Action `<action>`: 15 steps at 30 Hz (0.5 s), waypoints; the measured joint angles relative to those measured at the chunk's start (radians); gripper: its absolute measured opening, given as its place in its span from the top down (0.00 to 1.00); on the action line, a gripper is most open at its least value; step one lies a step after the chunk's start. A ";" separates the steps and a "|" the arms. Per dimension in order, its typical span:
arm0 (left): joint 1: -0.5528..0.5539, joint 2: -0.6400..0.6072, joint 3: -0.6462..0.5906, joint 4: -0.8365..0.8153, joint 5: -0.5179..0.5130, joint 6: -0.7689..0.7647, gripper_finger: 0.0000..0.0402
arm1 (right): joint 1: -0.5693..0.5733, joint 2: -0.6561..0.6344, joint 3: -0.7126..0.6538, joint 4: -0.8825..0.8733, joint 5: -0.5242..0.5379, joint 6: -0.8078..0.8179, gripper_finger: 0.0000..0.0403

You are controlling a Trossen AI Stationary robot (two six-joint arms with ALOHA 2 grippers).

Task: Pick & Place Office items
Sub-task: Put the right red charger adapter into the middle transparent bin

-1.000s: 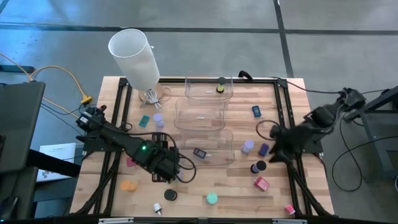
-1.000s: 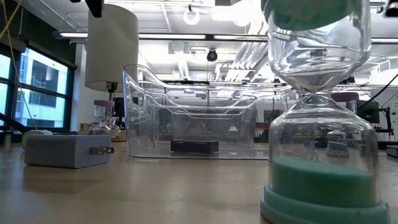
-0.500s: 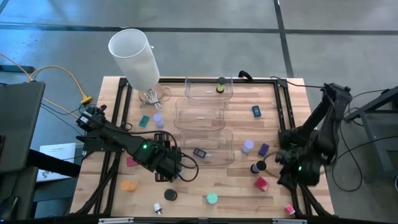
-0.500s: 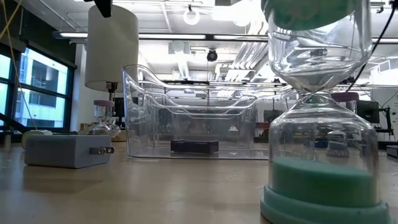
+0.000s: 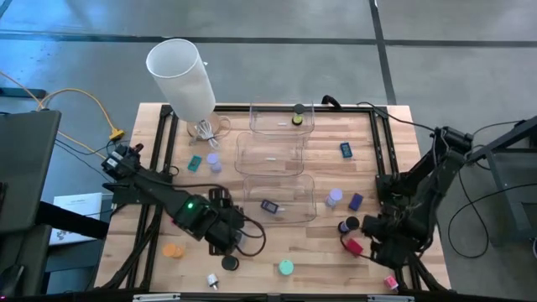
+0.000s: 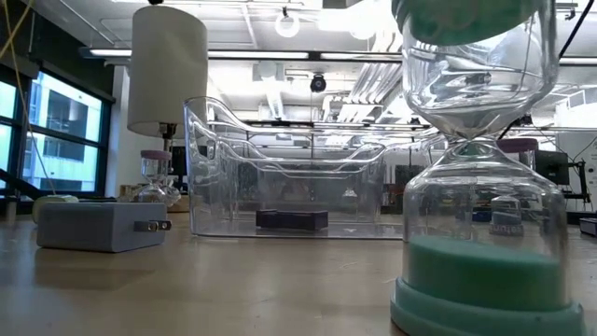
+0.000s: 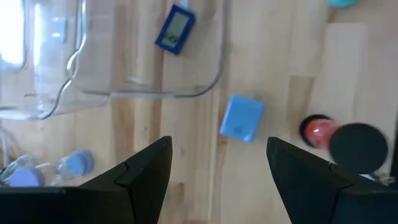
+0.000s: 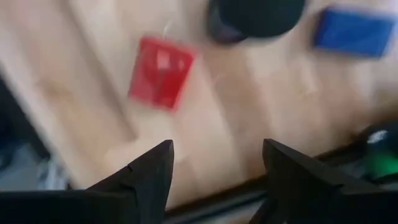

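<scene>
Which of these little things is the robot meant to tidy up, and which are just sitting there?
For the job:
red block
black disc
blue block
teal disc
orange disc
left gripper and right gripper, both open and empty

Just sitting there:
clear bins
tall white cylinder
yellow cable

Red block (image 8: 161,72): blurred, ahead of the right end effector (image 8: 214,165).
Black disc (image 8: 256,17): cut off by the frame edge.
Teal hourglass (image 6: 478,159): top cropped in the low view.
Blue block (image 7: 242,117): partly covered by the left end effector (image 5: 225,239) from above.
</scene>
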 joint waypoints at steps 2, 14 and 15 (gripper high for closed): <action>-0.011 0.000 0.000 0.016 -0.015 0.001 0.37 | -0.008 0.002 0.000 0.007 0.012 0.010 0.42; -0.031 0.000 0.000 0.075 -0.043 0.004 0.37 | -0.052 0.002 0.000 0.004 0.010 0.071 0.39; -0.030 0.000 0.000 0.074 -0.044 0.004 0.37 | -0.052 0.002 0.000 0.005 0.012 0.070 0.38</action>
